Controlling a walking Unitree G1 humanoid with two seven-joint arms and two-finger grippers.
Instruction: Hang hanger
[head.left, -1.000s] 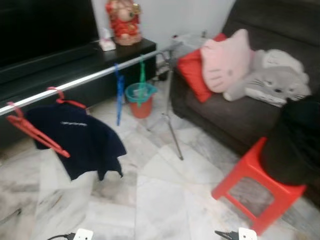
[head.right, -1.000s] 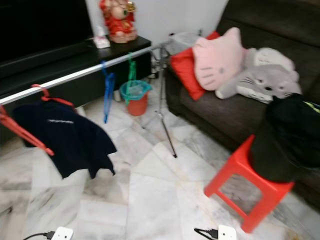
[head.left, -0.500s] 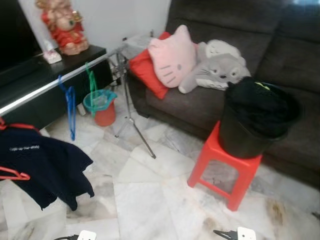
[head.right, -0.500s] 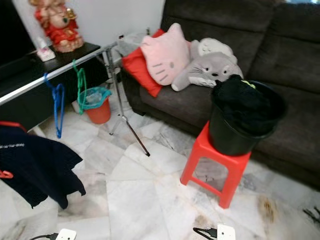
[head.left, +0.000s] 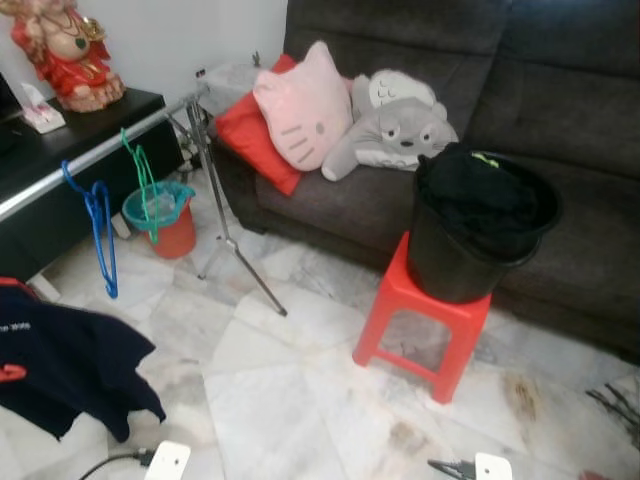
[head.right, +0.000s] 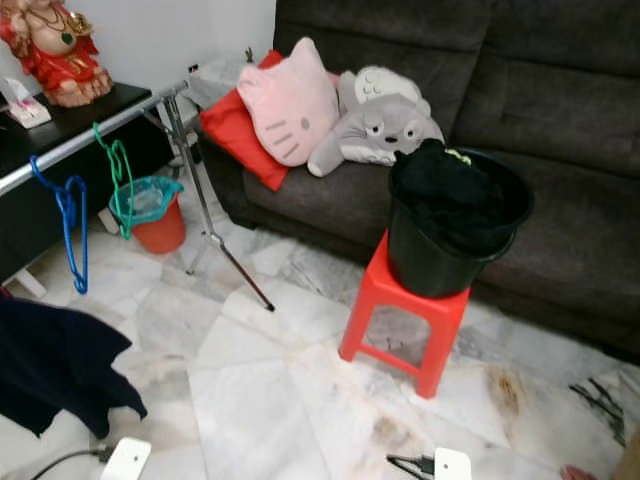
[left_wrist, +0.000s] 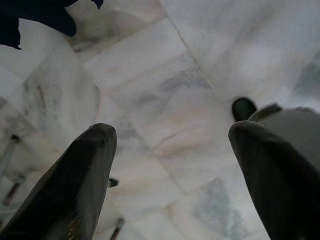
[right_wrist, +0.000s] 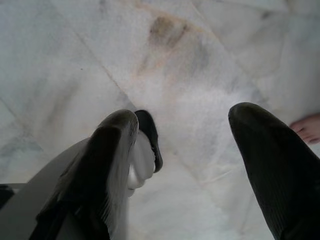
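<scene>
A silver clothes rail (head.left: 92, 158) runs along the left. A blue hanger (head.left: 97, 225) and a green hanger (head.left: 143, 188) hang from it, both bare. At the lower left a navy shirt (head.left: 62, 362) hangs on a red hanger (head.left: 10, 372) that is cut by the picture's edge. My left gripper (left_wrist: 172, 132) hangs open over the marble floor with nothing between its fingers. My right gripper (right_wrist: 185, 117) is also open and empty above the floor.
A black bucket (head.left: 482, 228) full of dark clothes stands on a red stool (head.left: 425, 322) before the dark sofa (head.left: 560, 110), which holds cushions and plush toys. An orange bin (head.left: 162, 215) sits by the rack's tripod leg (head.left: 238, 262). A person's foot (right_wrist: 306, 127) is close to my right gripper.
The camera has swung to the right: rail, hangers and shirt have slid to the picture's left and the bucket on its stool now sits near the middle. Nothing itself has moved.
</scene>
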